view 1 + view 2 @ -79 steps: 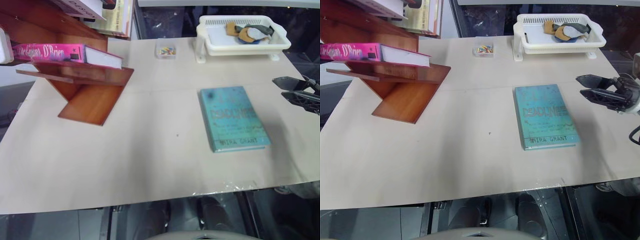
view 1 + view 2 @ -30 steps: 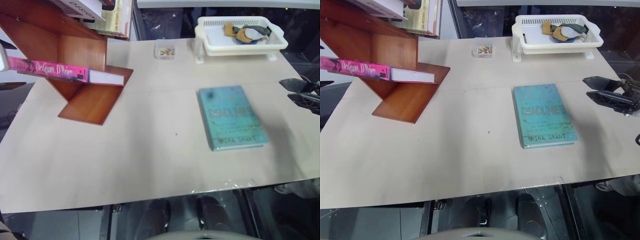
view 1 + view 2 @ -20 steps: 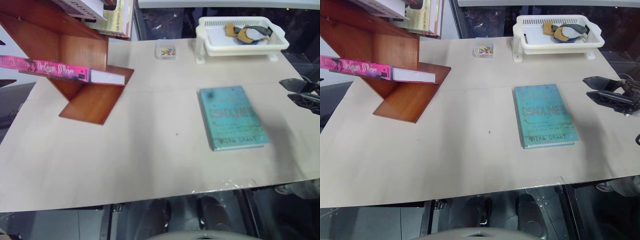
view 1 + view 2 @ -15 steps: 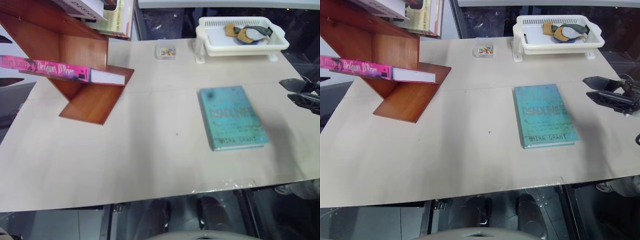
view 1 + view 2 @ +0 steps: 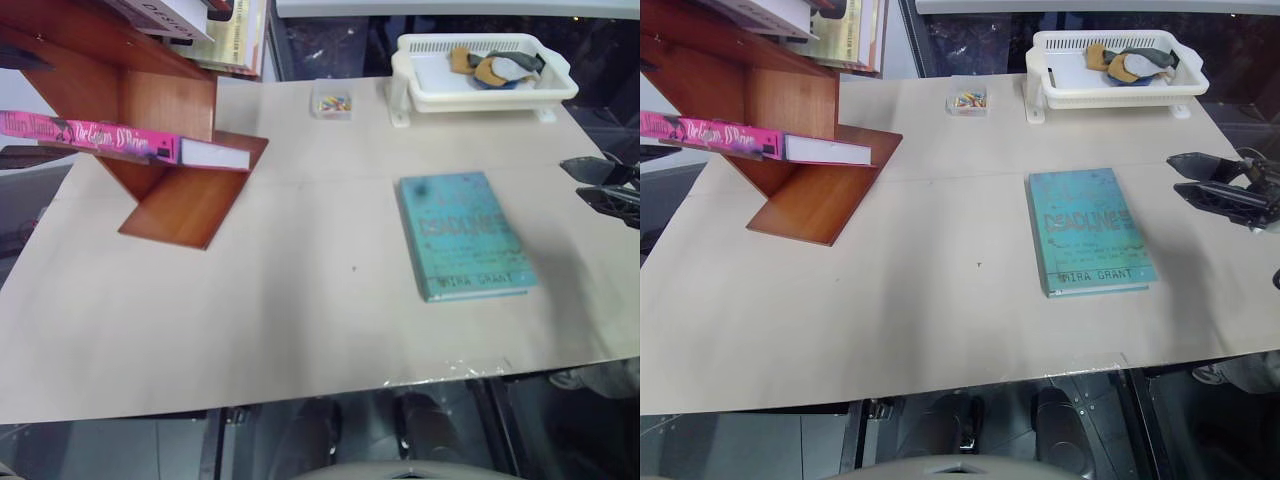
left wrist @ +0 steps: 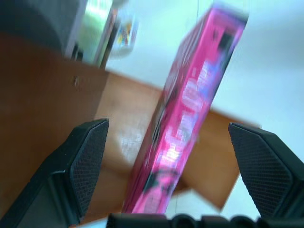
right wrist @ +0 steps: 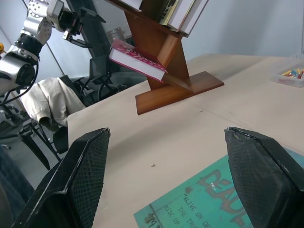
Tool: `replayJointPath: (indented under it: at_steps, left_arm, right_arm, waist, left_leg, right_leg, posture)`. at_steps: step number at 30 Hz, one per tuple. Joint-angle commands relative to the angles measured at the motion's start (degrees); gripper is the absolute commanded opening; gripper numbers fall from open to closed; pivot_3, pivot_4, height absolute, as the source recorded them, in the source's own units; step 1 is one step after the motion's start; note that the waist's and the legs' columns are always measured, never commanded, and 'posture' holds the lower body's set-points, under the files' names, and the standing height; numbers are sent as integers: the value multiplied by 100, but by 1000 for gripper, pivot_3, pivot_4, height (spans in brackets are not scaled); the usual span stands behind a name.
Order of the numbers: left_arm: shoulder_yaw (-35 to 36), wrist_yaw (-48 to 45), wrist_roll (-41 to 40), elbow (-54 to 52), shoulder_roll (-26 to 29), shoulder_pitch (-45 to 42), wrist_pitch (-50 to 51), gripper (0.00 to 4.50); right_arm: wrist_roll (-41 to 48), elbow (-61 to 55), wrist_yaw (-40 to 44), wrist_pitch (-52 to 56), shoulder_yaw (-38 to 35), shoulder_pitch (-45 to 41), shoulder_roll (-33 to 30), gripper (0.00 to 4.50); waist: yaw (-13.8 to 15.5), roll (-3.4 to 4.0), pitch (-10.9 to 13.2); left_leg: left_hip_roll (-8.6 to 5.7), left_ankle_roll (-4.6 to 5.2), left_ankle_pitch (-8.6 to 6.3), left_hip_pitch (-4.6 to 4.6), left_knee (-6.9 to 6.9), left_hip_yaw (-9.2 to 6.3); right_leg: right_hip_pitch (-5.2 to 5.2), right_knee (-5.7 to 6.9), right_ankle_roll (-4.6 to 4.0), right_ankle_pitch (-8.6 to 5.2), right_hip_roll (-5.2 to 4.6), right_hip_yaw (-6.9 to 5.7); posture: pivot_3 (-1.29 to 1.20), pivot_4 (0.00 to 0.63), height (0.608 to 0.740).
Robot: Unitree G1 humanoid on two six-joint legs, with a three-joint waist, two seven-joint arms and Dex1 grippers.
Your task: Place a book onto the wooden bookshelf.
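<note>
The pink book (image 5: 110, 138) lies tilted on a lower panel of the reddish-brown wooden bookshelf (image 5: 185, 195), pages toward the table's middle. My left gripper (image 5: 25, 108) is at the book's left end, open, with one black finger above and one below it. In the left wrist view the book (image 6: 190, 109) runs between the spread fingers (image 6: 88, 156) without touching them. The right wrist view shows the book (image 7: 137, 59) on the bookshelf (image 7: 175, 80). My right gripper (image 5: 1200, 185) hovers open and holding nothing at the table's right edge.
A teal book (image 5: 465, 235) lies flat right of the table's middle, just left of my right gripper. A white basket tray (image 5: 490, 98) with cloth pieces stands at the back right, a small clear box (image 5: 332, 100) beside it. Other books (image 5: 215, 25) sit on the shelf's upper panels.
The pink book has dropped from a level hold onto the shelf panel and lies still. My left gripper let go and its open fingers have edged right around the book's end. The right arm kept still.
</note>
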Motion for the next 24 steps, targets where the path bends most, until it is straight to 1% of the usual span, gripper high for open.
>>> replayJointPath:
  at_steps: [1, 3, 6, 12, 14, 16, 18, 21, 23, 24]
  left_arm:
    - [525, 18, -724, -797, -70, 284, 719, 4444]
    - [635, 170, -937, -1288, -276, 609, 1013, 4444]
    - [790, 571, -1369, -2147, -754, 1076, 1578, 4444]
    - [369, 2715, -2456, -4449, -2762, 1811, 3024, 4444]
    - [315, 3419, -2996, -4923, -3414, 1933, 3479, 4444]
    - [209, 3849, -3367, -5293, -3892, 2054, 3768, 4444]
    - [-22, 4281, -3464, -5540, -4353, 2256, 3950, 4444]
    - [-295, 4836, -3158, -5709, -4852, 2501, 3928, 4444]
    - [-415, 5427, -2782, -5553, -5337, 2629, 3739, 4444]
    - [-448, 5608, -2649, -5501, -5492, 2665, 3685, 4444]
  right_arm:
    - [56, -93, 314, -101, -161, -82, -150, 3934]
    - [56, -94, 314, -97, -172, -83, -152, 3934]
    - [55, -99, 314, -91, -196, -72, -151, 3934]
    - [49, -123, 314, -84, -280, -11, -177, 3934]
    - [57, -158, 314, -69, -302, 30, -186, 3934]
    - [56, -174, 314, -55, -319, 55, -192, 3934]
    - [52, -181, 314, -49, -331, 80, -203, 3934]
    - [45, -196, 314, -39, -360, 104, -205, 3934]
    - [34, -210, 314, -28, -392, 129, -200, 3934]
    - [29, -216, 314, -25, -404, 138, -198, 3934]
  waist:
    - [0, 0, 0]
    - [1, 2, 0]
    - [7, 5, 0]
    - [53, 3, 1]
    - [56, 1, 2]
    - [46, -1, 3]
    - [39, 1, 2]
    - [56, 10, -3]
    - [85, 10, -3]
    - [102, 9, -3]
  left_leg:
    - [0, 0, 0, 0, 1, 0]
    - [0, 0, 0, -1, 1, 0]
    - [1, -1, 0, 1, -1, 0]
    - [1, -2, 0, 0, 5, -3]
    - [0, -2, 0, -4, 6, -3]
    - [0, -3, 0, -5, 4, -3]
    - [1, -5, 1, -1, 0, -2]
    - [0, -5, 1, 6, -2, 1]
    - [-1, -5, 1, 6, 1, 1]
    - [-2, -5, 1, 10, 1, 1]
  right_leg:
    - [0, 0, 0, 0, -1, 1]
    - [0, -2, 0, 0, -2, 1]
    - [0, -2, 0, 0, -11, 3]
    - [5, -3, -1, 1, -25, 2]
    - [3, -5, 0, 1, -27, 4]
    - [1, -9, -1, 1, -26, 5]
    - [0, -10, -1, 1, -24, 10]
    - [6, -9, -1, 1, -25, 13]
    - [6, -5, -2, 2, -25, 11]
    - [11, -5, -2, 2, -24, 10]
  posture:
    - [0, 150, 740]
    - [0, 150, 740]
    - [0, 150, 740]
    - [0, 150, 740]
    - [0, 150, 740]
    - [0, 150, 740]
    - [0, 150, 740]
    - [0, 150, 740]
    - [0, 150, 740]
    - [0, 150, 740]
